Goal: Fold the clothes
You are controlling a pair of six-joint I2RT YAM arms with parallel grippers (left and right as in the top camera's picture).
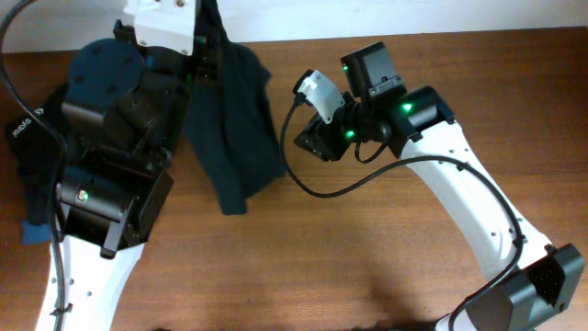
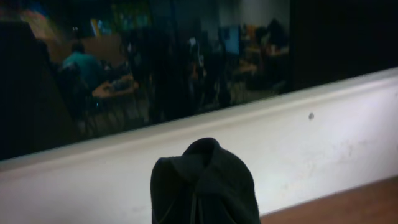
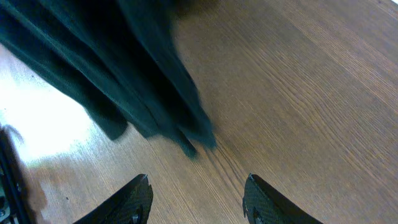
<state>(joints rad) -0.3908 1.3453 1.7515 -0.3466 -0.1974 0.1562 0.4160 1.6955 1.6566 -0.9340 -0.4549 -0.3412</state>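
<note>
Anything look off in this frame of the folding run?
The dark garment hangs bunched from the left gripper near the wall, not spread flat; the right gripper is open beside its edge, holding nothing.

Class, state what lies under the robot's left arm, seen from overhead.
Dark fabric clothes lie on the brown wooden table, one black piece with white lettering. The left arm covers the pile's middle, so the number of garments is hidden.
</note>
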